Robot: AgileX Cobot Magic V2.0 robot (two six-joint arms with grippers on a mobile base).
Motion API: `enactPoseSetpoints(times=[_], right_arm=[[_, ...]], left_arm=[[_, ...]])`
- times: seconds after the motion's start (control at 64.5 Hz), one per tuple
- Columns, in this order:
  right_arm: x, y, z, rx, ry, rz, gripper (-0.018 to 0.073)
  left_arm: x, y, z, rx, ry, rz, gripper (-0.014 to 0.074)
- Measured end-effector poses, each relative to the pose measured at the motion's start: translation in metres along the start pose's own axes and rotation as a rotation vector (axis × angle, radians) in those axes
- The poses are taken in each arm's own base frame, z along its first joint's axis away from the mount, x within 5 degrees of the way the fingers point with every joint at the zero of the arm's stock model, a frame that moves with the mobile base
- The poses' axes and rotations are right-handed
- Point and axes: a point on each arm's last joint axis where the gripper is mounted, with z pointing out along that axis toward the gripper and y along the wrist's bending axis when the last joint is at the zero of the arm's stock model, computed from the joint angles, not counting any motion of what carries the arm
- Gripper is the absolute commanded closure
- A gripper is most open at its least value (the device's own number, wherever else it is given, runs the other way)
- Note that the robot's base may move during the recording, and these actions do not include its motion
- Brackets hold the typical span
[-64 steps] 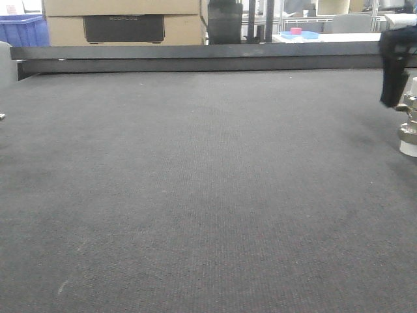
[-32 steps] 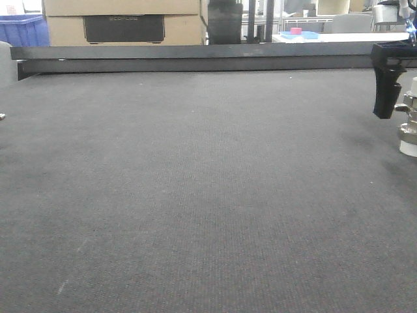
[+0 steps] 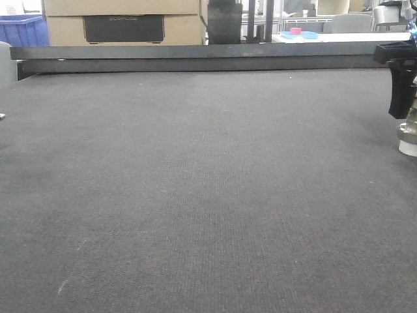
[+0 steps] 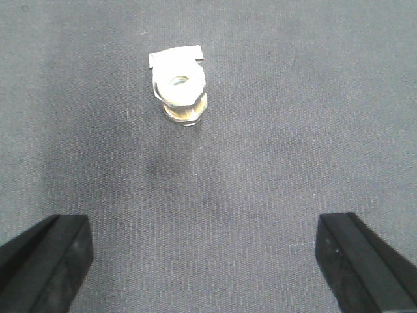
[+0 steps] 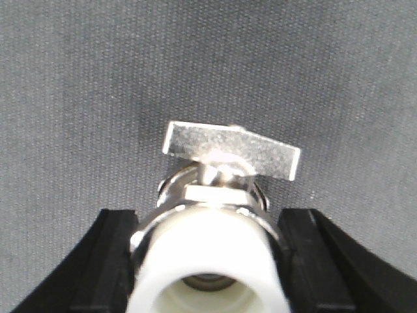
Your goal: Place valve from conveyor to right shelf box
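The valve point(image 5: 212, 228) stands upright on the dark grey conveyor point(image 3: 195, 195), its white end toward the right wrist camera and its flat lever point(image 5: 231, 150) behind. My right gripper point(image 5: 210, 261) is shut on the valve, with a black finger point(image 5: 107, 261) pressed against each side. In the front view the valve point(image 3: 408, 138) shows at the far right edge, resting on the belt, partly behind a black finger point(image 3: 401, 91). My left gripper point(image 4: 207, 261) is open wide and empty above the belt; a second valve point(image 4: 179, 88) stands ahead of it.
A black rail point(image 3: 195, 55) edges the belt's far side. Behind it are cardboard boxes point(image 3: 124, 23) and a blue bin point(image 3: 23, 29). A small silvery thing point(image 3: 2, 116) sits at the belt's left edge.
The right gripper's visible finger has moved right, against the valve, and now covers its upper part. The valve has stayed on the belt.
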Motion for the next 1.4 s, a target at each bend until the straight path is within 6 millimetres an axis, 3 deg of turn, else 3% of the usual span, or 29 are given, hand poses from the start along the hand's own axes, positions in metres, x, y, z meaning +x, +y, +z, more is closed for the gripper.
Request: enactPoseSetpoints(times=[0.186,0.326,0.465,0.574,0.714,0.822,1.396], right_arm=[[0.005,0.002,-0.031,0.014,-0.082,-0.008,0.0713],[0.011,0.005,-0.055,0.021,-0.147,-0.012,0.0713],[0.012,0.005,-0.060,0.023,-0.161,-0.013,0.0713],[0.013,0.005,-0.059,0.018,-0.155,-0.011,0.0713],[0.013,0.006,-0.058,0.016,-0.153,-0.010,0.0713],[0.013,0.006,-0.058,0.016,-0.153,-0.010,0.0713],[0.011,0.005,-0.059,0.020,-0.181,-0.010,0.0713]], left_arm=[[-0.017,0.004,-0.011,-0.029,0.023,0.011,-0.0003],[-0.047,0.006,-0.013,-0.033,0.044,0.031,-0.0003],[-0.078,0.007,0.005,-0.030,0.051,0.070,-0.0003],[-0.091,0.009,0.039,-0.004,0.115,0.076,-0.0003],[-0.093,0.019,0.084,0.072,0.216,0.030,-0.0003],[-0.091,0.024,0.107,0.089,0.272,0.015,-0.0003],[-0.079,0.026,0.171,0.106,0.430,0.037,-0.0003]])
